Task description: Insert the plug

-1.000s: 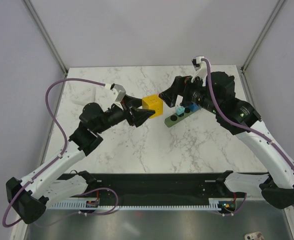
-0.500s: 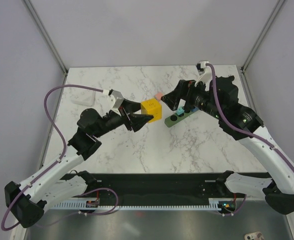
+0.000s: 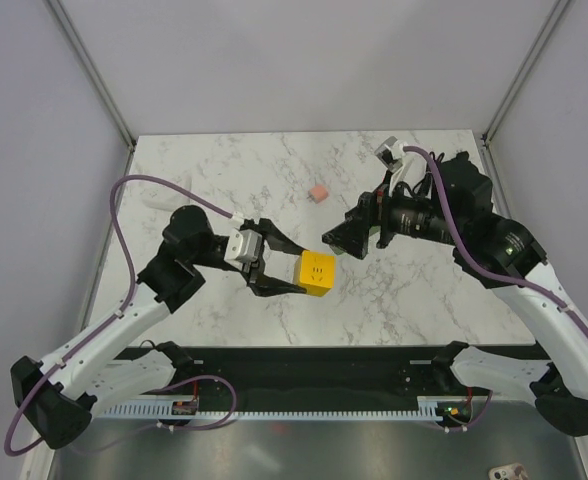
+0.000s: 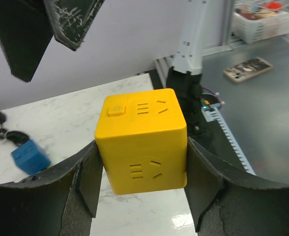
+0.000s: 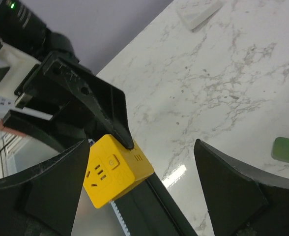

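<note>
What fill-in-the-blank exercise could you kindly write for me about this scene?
1. The cube socket clamped in the left gripper is coloured ____.
2. The right gripper holds nothing, and its jaws are ____.
3. The small block lying alone on the table behind both grippers is coloured ____.

Missing words: yellow; open; pink.

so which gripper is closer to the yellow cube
Left. The left gripper grips the yellow cube by its sides; the right gripper hangs open just beyond it, not touching.
</note>
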